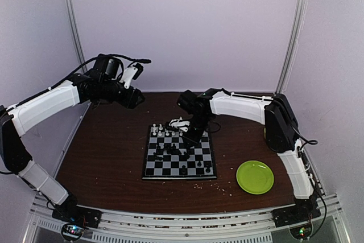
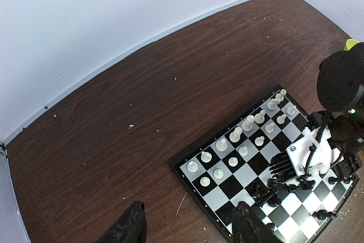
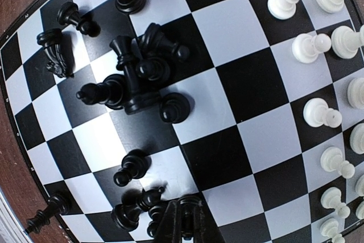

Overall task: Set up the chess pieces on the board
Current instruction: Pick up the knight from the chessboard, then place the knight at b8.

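- At the far left of the surface [image 1: 102, 152], my left tool [image 1: 136, 71] hangs raised above the wood, well apart from the board.
- Left tool state: the fingers [image 2: 128, 229] are spread. In the left wrist view, only bare wood and a corner of the board show between them.
- Near the centre of the surface, the board [image 1: 165, 170] lies flat with its thin black rim on the wood.
- White chess pieces [image 1: 165, 132] stand upright in two rows along the far edge of the board, each on its own square.
- Black chess pieces [image 3: 136, 78] are bunched in a heap near the middle of the board. Several are tipped over and touching one another.
- More black pieces stand or lie singly on squares toward the near edge, and one lies at a corner against the rim.
- My right tool [image 1: 190, 135] reaches down low over the far right part of the board, near the white rows.
- Right tool state: its fingertips [image 3: 182, 220] are slightly apart, with a black piece between them.
- A few black pieces sit just beside those tips. I cannot tell whether the tips touch any of them.
- To the right of the board, pale crumbs [image 1: 219, 186] are scattered on the surface near the board's near corner.
- At the far right, a round green plate [image 1: 255, 176] rests on the surface, well apart from the board.
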{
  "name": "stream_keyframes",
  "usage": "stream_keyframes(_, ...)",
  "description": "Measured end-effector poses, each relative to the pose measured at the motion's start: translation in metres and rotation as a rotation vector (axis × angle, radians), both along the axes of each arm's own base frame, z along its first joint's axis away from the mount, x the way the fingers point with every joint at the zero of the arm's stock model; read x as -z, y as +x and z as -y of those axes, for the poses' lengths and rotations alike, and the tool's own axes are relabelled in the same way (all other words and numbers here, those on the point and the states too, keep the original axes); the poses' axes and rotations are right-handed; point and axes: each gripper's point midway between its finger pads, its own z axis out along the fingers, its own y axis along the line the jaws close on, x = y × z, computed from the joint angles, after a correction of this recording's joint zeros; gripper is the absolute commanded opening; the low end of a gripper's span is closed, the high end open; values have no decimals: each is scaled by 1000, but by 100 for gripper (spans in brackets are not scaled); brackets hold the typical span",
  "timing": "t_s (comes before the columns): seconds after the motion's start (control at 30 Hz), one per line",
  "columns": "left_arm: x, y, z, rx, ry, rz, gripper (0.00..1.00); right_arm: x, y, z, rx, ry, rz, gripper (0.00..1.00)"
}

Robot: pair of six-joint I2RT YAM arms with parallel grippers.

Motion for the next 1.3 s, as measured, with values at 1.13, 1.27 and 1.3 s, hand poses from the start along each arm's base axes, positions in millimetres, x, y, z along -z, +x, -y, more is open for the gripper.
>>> stream_keyframes(1.13, 1, -1, 0, 3, 1, -7, 54, -47, -110, 36, -292, 71, 63, 0)
stream_keyframes(1.27, 1, -1, 0, 3, 1, -7, 54, -37, -120, 28, -340, 62, 56, 0)
stream_keyframes(1.3, 1, -1, 0, 3, 1, -7, 54, -33, -122, 27, -347, 55, 50, 0)
